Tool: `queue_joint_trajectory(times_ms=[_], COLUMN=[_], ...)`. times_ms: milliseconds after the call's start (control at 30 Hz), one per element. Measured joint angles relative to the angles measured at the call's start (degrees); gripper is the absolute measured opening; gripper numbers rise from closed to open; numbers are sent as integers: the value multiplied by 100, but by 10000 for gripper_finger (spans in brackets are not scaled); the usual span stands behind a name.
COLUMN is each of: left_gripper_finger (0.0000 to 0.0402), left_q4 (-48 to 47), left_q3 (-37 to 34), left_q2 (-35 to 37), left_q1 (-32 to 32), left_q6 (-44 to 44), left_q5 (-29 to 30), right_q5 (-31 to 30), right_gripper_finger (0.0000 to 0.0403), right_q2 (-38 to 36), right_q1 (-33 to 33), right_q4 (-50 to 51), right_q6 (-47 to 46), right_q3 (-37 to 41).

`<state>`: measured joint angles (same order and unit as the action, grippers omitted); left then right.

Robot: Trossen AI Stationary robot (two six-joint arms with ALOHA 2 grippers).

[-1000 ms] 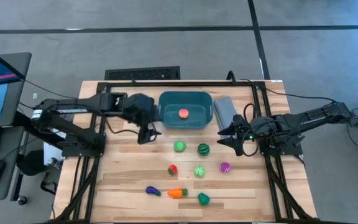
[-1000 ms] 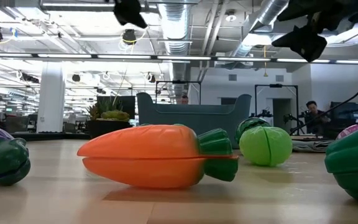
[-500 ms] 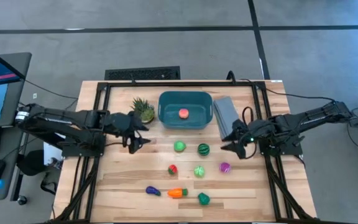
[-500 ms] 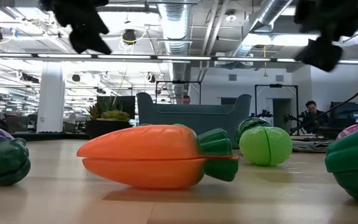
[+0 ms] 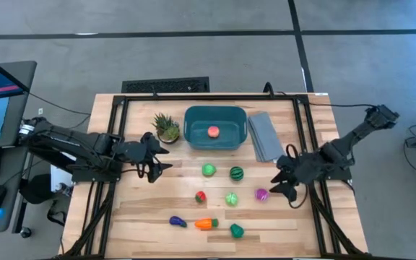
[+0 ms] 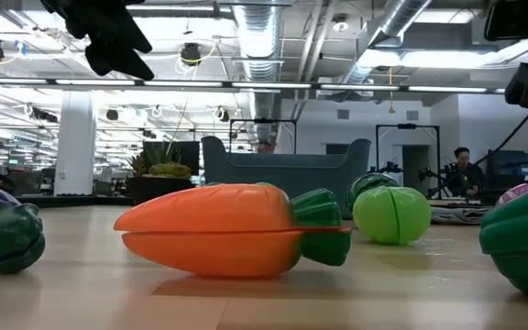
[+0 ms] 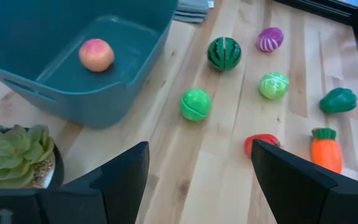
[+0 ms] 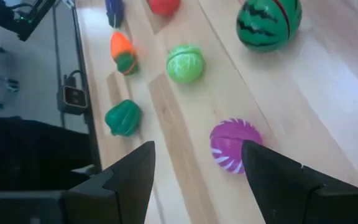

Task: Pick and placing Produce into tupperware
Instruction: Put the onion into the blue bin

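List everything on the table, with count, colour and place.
tub: one, teal, far middle.
peach: one, pink, inside the tub.
potted plant: one, green, left of the tub.
slab: one, grey, right of the tub.
smooth ball: one, green, before the tub.
watermelon: one, striped green, beside that ball.
strawberry: one, red, centre.
ribbed ball: one, light green, centre.
magenta piece: one, right of centre.
eggplant, carrot, dark green piece: one each, near edge.
left gripper: open, empty, before the plant.
right gripper: open, empty, beside the magenta piece.

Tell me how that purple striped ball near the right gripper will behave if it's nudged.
The purple striped ball looks round and glossy, so it would probably roll and may slip between fingers. It seems to be hard toy plastic, likely light and stiff.
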<state>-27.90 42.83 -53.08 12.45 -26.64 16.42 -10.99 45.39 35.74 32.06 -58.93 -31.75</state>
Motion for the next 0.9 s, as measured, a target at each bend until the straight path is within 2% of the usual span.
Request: queue_joint_trajectory(times_ms=[333,533,900], left_gripper_finger=[271,271,271], left_q4=[0,0,37], left_q3=[0,0,0], left_q2=[0,-2,-2], left_q1=[2,2,2], left_q6=[-102,-148,-150], left_q5=[99,208,225], right_q5=[-241,-739,-712], right_gripper_finger=[252,244,238], right_q2=[1159,1635,2240], right_q1=[659,684,614], right_q4=[-168,-407,-688], right_q6=[85,87,183], right_q3=[0,0,0])
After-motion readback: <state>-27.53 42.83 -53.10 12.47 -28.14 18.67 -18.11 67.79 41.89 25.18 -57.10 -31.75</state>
